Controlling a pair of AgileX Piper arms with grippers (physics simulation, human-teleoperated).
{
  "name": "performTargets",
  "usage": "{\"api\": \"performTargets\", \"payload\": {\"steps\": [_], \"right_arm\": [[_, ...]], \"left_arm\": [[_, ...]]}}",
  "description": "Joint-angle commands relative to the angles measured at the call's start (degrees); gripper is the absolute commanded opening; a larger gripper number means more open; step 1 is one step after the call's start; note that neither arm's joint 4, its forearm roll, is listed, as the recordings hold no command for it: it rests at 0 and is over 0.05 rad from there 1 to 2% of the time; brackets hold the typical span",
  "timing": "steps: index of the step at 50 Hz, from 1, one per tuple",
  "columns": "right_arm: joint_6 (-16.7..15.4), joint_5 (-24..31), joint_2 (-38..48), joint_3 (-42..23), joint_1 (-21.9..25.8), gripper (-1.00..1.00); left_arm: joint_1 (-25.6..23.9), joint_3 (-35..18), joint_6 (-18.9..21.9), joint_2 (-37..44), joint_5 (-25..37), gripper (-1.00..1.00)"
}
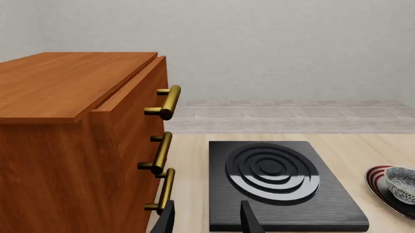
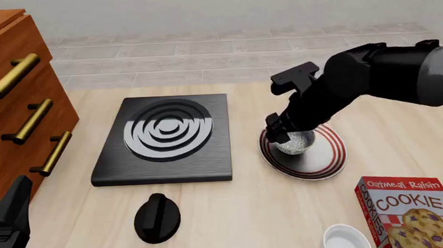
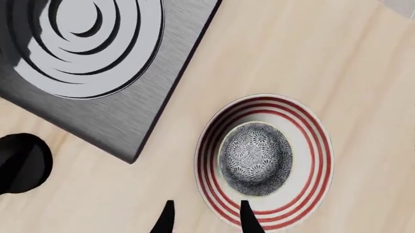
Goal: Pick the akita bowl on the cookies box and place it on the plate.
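On the plate (image 3: 319, 145), at about four o'clock from the stove slab (image 2: 166, 139), sits the akita bowl (image 3: 255, 158), centred inside the red rings; the right gripper (image 3: 204, 218) hovers above, jaws apart and empty, suggesting release.

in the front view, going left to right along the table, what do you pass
wooden drawer cabinet → black stove slab → plate with the akita bowl on it → cookies box
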Motion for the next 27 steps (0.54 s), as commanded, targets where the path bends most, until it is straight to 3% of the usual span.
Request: {"api": "performTargets", "payload": {"steps": [1,23,27], "right_arm": [[1.3,1.1,-7.4,4.0,1.7,1.0],[4.0,3.4,-23.9,12.7,4.5,1.0],[7.3,2.1,-27.9,14.6,6.5,1.0]], "left_arm": [[-0.2,0.1,0.0,0.1,-0.1,1.0],[-0.2,0.1,0.0,0.1,-0.1,1.0],[-0.2,0.1,0.0,0.1,-0.1,1.0]]}}
